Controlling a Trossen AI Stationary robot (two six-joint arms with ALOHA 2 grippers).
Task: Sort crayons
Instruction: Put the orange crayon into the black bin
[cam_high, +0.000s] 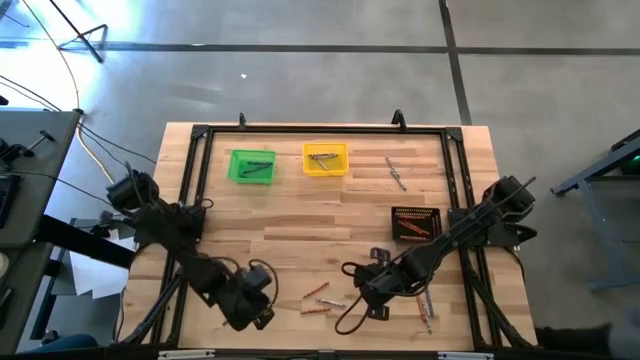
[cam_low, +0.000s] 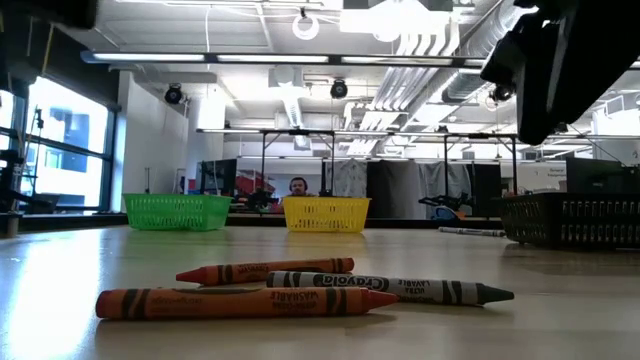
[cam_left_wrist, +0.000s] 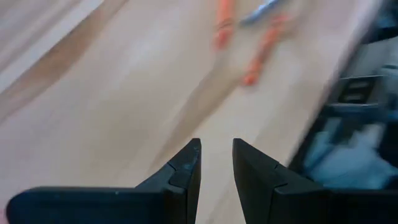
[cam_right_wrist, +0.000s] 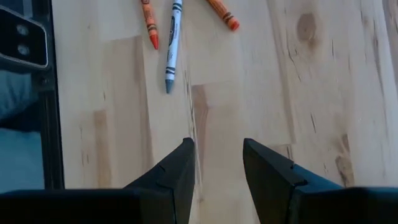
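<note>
Pick step pending: right gripper (cam_right_wrist: 214, 163) spread, empty, hovering with thin grey wax crayon (cam_right_wrist: 172, 43) at 12 o'clock. Left gripper (cam_left_wrist: 216, 163) parted, empty. Next: advance, straddle, pinch.

Left gripper (cam_left_wrist: 216, 163) low over the table's near edge, fingers parted and empty, right gripper (cam_right_wrist: 217, 163) nearby, likewise parted.

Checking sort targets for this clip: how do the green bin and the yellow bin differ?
The green bin sits left of the yellow bin in the high view. The green bin holds a dark crayon; the yellow bin holds a greyish one. Both are small mesh baskets along the table's far edge.
</note>
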